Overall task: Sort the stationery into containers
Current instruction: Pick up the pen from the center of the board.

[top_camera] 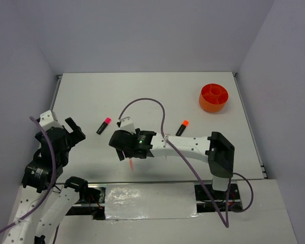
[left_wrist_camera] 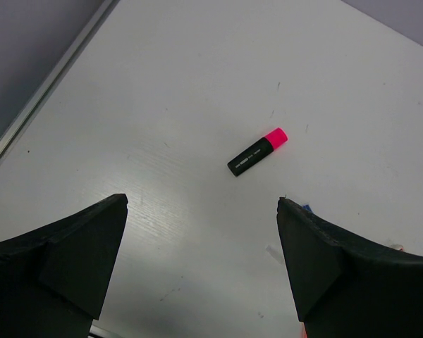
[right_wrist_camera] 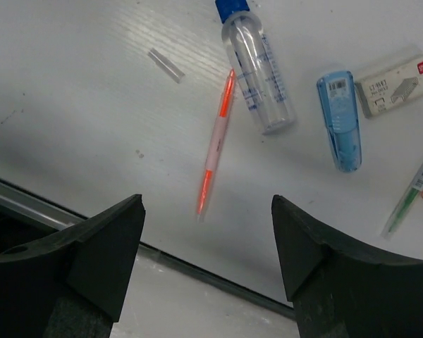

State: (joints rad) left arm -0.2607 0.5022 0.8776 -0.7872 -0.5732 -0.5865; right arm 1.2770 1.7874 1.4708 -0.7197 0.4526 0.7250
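Left gripper [left_wrist_camera: 203, 204] hovers at the near left, jaws wide. Right gripper [right_wrist_camera: 208, 204], arm stretched leftward, jaws apart, empty.

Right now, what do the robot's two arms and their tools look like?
The left arm and right arm have white links, black joints and trailing purple cables. A small green light glows near the right wrist. The left tool and right tool each end in two matte black, wedge-shaped fingers.

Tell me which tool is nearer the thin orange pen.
Right. The right tool hangs over the orange pen; the left tool is well off to its left.
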